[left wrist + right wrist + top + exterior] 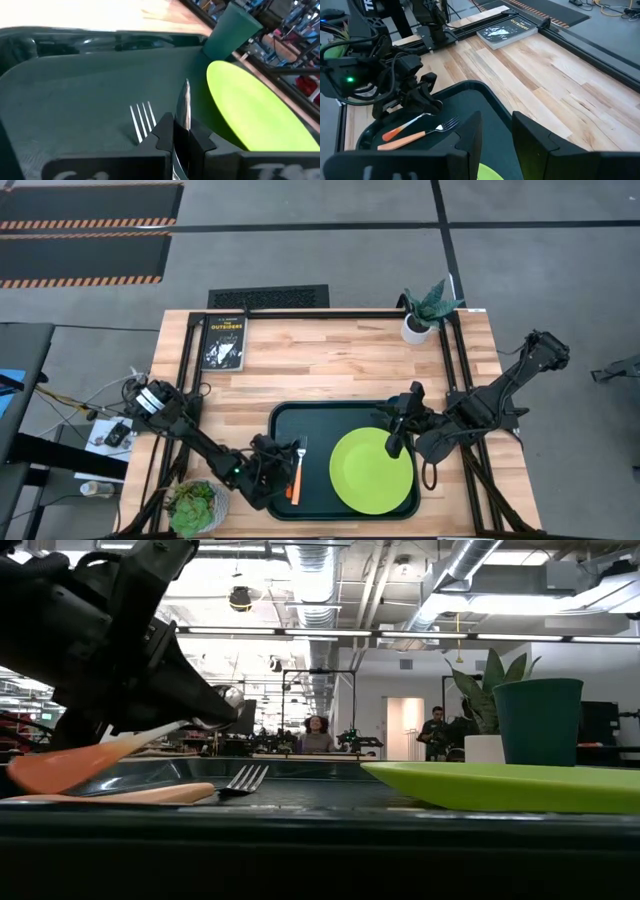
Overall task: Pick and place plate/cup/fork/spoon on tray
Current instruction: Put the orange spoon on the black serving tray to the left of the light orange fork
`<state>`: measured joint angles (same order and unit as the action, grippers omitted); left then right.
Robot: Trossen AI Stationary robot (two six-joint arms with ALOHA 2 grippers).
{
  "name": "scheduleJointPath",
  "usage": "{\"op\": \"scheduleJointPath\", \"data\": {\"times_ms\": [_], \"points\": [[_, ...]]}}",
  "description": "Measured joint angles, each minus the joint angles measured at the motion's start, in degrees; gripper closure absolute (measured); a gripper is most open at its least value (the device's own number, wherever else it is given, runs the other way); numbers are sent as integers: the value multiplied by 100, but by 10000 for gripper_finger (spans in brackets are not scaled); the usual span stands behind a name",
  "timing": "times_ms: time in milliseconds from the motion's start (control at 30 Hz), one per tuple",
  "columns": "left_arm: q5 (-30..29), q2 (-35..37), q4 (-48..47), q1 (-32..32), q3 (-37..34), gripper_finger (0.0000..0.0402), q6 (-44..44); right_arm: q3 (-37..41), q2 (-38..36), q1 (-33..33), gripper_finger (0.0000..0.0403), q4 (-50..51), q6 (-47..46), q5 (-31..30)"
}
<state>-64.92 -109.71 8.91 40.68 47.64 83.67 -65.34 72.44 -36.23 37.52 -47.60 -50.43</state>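
My left claw (422, 92) pinching red-orange-handled metal spoon (406, 125) over dark green rectangular tray (285, 420), beside orange-handled fork (417, 136). Lower flat, then release gently.

text: "OUTSIDERS" partly legible | on: black book (223, 341) cover | elsewhere: nothing readable

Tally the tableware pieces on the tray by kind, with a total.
plate: 1
cup: 1
fork: 1
spoon: 1, gripped at its metal end by the left end effector, angled above the tray
Total: 4
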Motion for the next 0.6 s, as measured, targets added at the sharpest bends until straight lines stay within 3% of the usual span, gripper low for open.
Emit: {"op": "scheduleJointPath", "data": {"times_ms": [600], "points": [[3, -11, 129, -27, 0, 400, -19, 0, 0, 0, 274, 0, -2, 2]]}}
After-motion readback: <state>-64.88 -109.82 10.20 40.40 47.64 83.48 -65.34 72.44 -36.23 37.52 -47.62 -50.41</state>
